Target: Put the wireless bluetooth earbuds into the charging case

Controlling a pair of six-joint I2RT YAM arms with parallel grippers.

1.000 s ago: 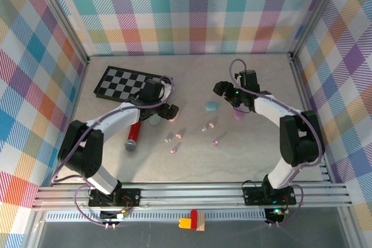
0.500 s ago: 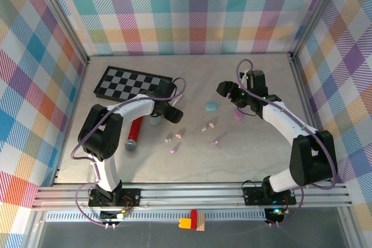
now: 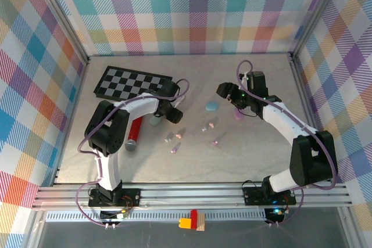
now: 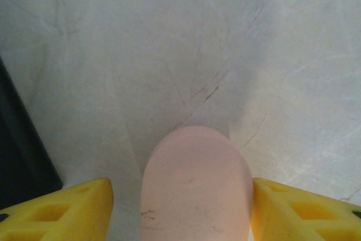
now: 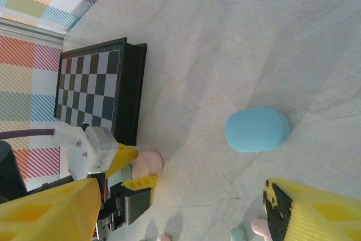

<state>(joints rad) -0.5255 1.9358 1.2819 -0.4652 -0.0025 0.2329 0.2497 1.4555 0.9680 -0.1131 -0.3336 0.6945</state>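
At the far left of the table, toward the back, a black-and-white checkerboard lies flat. A red cylinder lies just in front of it, beside the left arm's forearm. A pale green case sits next to that cylinder, close to the left of the left gripper.

In the left wrist view, that gripper's yellow fingers stand on either side of a pink case. The jaws are apart: the right finger is at the case's edge, and a strip of bare table shows between the case and the left finger. The case rests on the table.

The earbuds lie loose on the open table in front of and to the right of the left gripper. They form two small clusters, all outside any case. None touches a gripper, and nothing lies on top of them.

Further right, a blue case sits closed between the two grippers. The right gripper hangs above the table beyond it, its jaws spread wide with nothing between them. A lilac case lies partly under the right arm's wrist. From the right wrist camera, two earbuds show near the right finger.
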